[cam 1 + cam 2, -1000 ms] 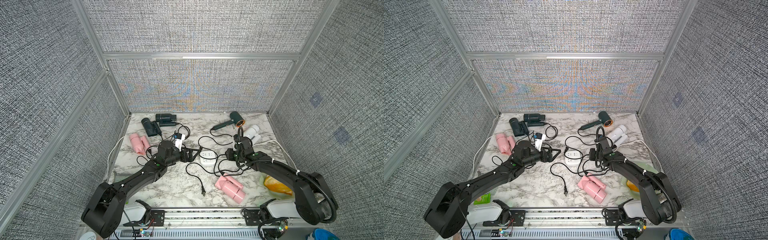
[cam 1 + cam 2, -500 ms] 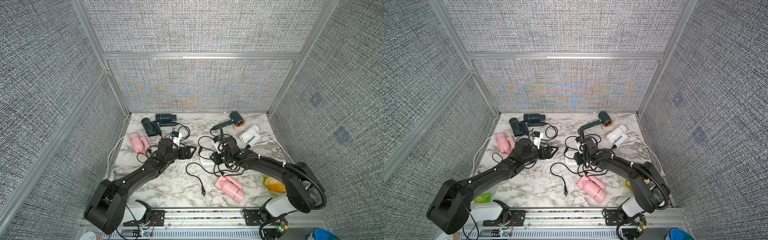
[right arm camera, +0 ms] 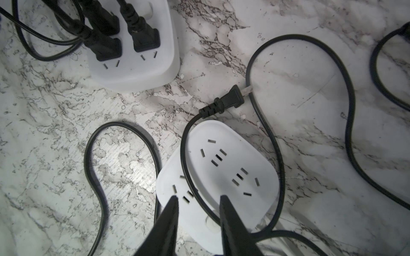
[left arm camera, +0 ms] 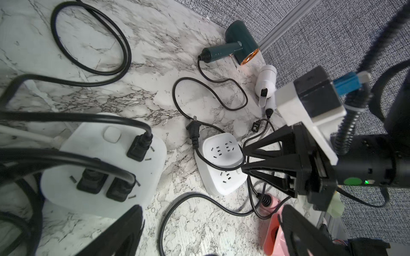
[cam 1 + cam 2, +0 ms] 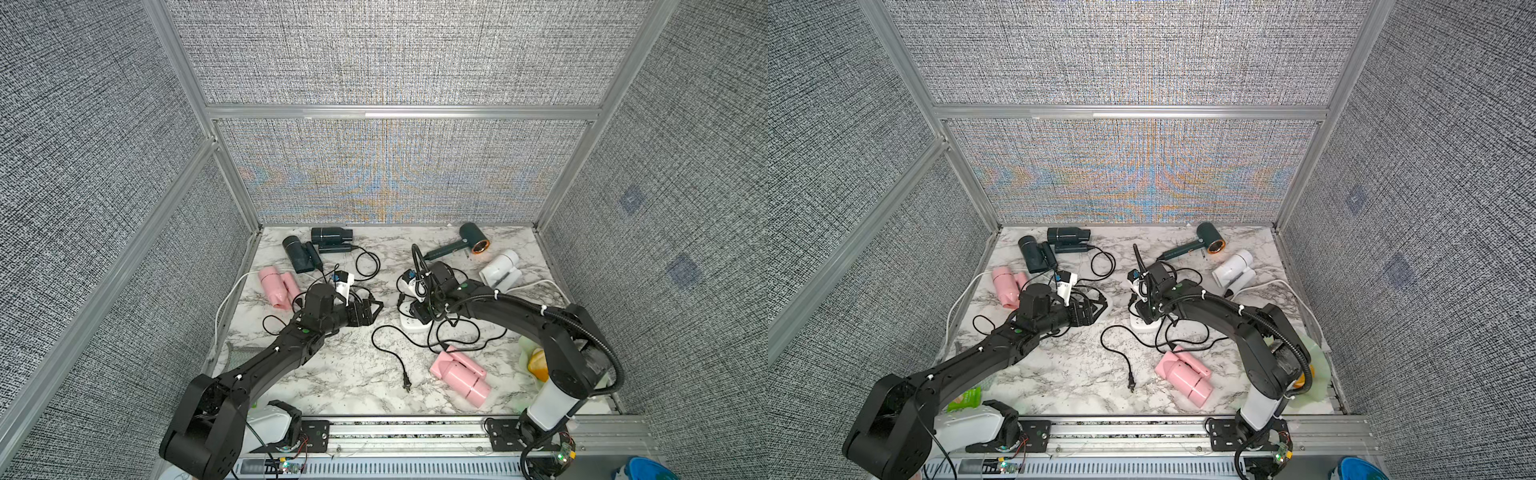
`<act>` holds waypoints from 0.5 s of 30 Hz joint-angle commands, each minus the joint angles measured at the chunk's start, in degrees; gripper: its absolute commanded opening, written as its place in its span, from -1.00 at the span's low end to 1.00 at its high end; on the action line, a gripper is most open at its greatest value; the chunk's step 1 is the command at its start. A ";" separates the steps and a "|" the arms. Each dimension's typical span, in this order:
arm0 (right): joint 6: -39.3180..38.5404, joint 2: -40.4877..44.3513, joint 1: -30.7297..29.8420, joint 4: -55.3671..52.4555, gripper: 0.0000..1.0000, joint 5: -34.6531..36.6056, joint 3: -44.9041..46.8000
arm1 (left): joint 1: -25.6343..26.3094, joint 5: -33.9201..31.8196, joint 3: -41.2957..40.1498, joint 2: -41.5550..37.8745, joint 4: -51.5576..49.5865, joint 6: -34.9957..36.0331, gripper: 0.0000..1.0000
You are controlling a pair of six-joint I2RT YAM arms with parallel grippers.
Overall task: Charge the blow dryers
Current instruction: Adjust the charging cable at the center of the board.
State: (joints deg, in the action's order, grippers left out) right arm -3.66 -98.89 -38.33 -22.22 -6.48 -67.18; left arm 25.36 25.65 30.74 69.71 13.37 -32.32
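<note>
Marble table (image 5: 340,374) strewn with six dryers. Back left: rear dark dryer (image 5: 330,236) nearest the back wall, front dark dryer (image 5: 299,254) close beside it. Just ahead of those, by the left edge, left pink dryer (image 5: 272,282). Back right: copper-ringed dryer (image 5: 473,240), white dryer (image 5: 500,268) just in front of it. Front right: right pink dryer (image 5: 459,376), lying flat.

Left gripper (image 5: 370,309) spread wide, holding nothing, low over the table next to the full block (image 4: 99,155), three plugs seated in that one. Right gripper (image 3: 199,198) part open, gripping nothing. Tips down over the empty block (image 3: 233,155) and astride a cord (image 3: 182,155) draped across its face, clear space on both sides of the cord. Loose plug (image 3: 228,102) of that cord flat on the marble, just beside the empty block. Second loose plug (image 5: 406,384) farther forward, near the right pink dryer.
</note>
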 commanded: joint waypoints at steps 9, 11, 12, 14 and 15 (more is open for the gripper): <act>-4.92 -4.39 -0.70 -6.78 -0.30 -0.90 -4.51 | 0.00 1.54 0.36 0.01 1.84 0.76 0.96; -5.05 -5.10 -0.79 -7.21 -0.31 -0.65 -4.93 | 0.03 1.38 0.36 0.19 1.85 0.76 0.96; -5.14 -5.39 -0.95 -7.32 -0.30 -0.49 -4.98 | 0.00 1.43 0.36 0.23 1.88 0.76 0.96; -5.15 -5.85 -1.01 -7.40 -0.30 -0.12 -5.09 | -0.01 1.54 0.31 0.29 1.93 0.76 0.97; -5.30 -6.02 -1.05 -7.34 -0.30 0.09 -5.13 | 0.02 1.51 0.29 0.31 1.93 0.76 0.96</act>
State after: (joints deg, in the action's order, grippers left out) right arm -7.90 -104.66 -39.29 -27.86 -6.59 -71.92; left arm 25.36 26.11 30.83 69.97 13.63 -31.94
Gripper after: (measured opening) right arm 0.348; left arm 0.982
